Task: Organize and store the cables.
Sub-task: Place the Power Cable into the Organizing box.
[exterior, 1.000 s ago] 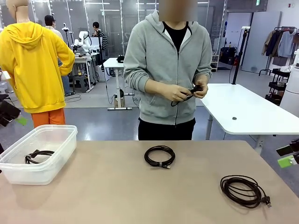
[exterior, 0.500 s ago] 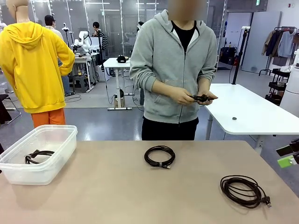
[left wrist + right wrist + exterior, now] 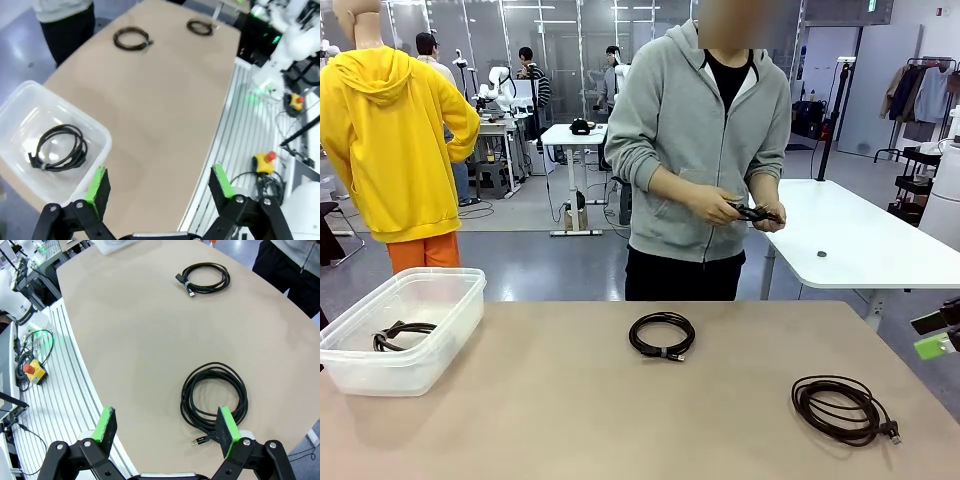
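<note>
Right gripper [image 3: 165, 417]: jaws apart, empty, hanging over the table [image 3: 125, 315] edge with the near coil [image 3: 214, 392] just ahead. No movement over the last second.

Left gripper [image 3: 159, 182]: jaws apart, empty, near the clear bin [image 3: 102, 137]. Still moving.

The middle coil [image 3: 662, 335] lies loose at the table centre and the stored cable [image 3: 405, 335] in the bin; both are undisturbed.

Another change: the person has stepped slightly toward picture right, and the person's hands [image 3: 720, 208] now work a small cable [image 3: 754, 212] lower and further right.

Judgement: that cable is still being coiled, and two coils await storage.
</note>
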### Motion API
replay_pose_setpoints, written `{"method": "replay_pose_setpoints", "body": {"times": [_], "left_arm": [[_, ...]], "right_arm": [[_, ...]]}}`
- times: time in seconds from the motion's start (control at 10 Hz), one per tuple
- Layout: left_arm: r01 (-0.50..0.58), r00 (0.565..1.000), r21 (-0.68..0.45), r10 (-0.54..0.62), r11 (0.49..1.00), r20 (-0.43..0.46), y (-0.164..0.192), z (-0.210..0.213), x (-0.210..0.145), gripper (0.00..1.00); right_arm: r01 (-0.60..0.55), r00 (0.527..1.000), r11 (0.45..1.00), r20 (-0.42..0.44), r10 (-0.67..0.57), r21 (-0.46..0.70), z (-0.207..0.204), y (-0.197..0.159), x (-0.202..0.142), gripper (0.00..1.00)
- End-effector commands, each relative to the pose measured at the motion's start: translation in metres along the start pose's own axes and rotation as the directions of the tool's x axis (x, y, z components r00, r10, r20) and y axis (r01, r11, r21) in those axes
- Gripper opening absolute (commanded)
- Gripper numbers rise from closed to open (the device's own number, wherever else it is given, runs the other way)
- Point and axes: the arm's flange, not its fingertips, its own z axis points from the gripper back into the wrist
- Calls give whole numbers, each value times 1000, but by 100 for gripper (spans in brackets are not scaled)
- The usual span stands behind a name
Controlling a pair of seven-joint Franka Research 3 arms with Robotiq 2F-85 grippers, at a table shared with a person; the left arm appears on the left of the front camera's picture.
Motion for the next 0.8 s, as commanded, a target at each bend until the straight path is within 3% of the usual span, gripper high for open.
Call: {"method": "replay_pose_setpoints", "body": {"times": [0.0, 0.2, 0.3, 0.7], "left_arm": [[42, 998, 95, -38, 995, -43, -3, 3, 13, 100], [10, 999, 144, -3, 989, -48, 4, 1, 18, 100], [19, 999, 69, -16, 997, -41, -2, 5, 13, 100], [19, 999, 69, -16, 997, -41, -2, 5, 13, 100]], "right_arm": [[-2, 1000, 1000, 11, 2, 7, 1, -1, 2, 100], [-2, 1000, 1000, 11, 2, 7, 1, -1, 2, 100], [-2, 1000, 1000, 11, 2, 7, 1, -1, 2, 100], [-2, 1000, 1000, 11, 2, 7, 1, -1, 2, 100]]}}
